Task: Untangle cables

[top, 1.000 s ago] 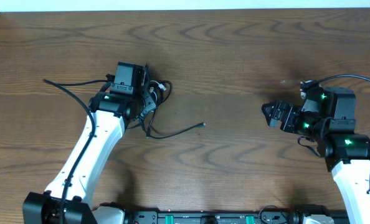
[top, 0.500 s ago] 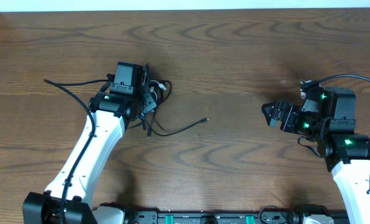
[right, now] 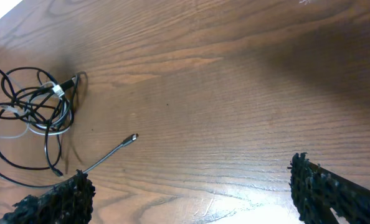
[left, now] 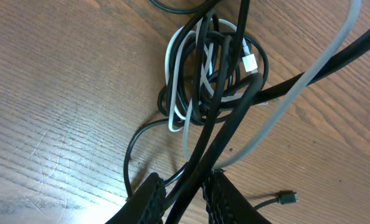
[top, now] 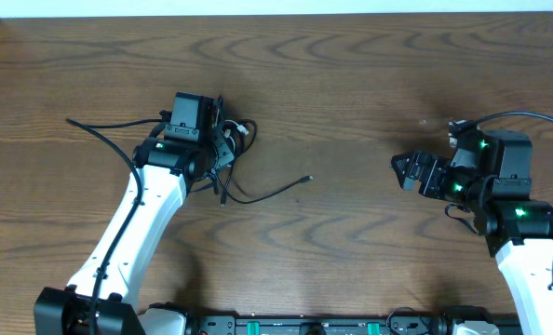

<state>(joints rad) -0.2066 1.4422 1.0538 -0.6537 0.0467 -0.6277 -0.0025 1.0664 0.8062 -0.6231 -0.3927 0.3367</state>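
The cables (top: 232, 140) lie in a knot of black loops and one short white cord at the table's left centre. My left gripper (top: 222, 160) sits right over the knot. In the left wrist view, the left gripper (left: 188, 194) is shut on black strands running up into the tangle (left: 213, 68), where the white cord (left: 172, 74) loops through. One loose black end (top: 306, 178) trails right, and its small plug (left: 289, 197) rests on the wood. My right gripper (top: 403, 169) hovers far right, open and empty. Its wrist view shows the right gripper (right: 191, 193) and the distant tangle (right: 32, 106).
The left arm's own thicker black cable (top: 100, 130) arcs over the table to the left of the knot. Bare wooden tabletop (top: 351, 112) separates the two arms. The table's far edge (top: 276, 13) runs along the top.
My left gripper closed on the black strands. The loose cable end shifted slightly up and to the right. The right arm has not moved.
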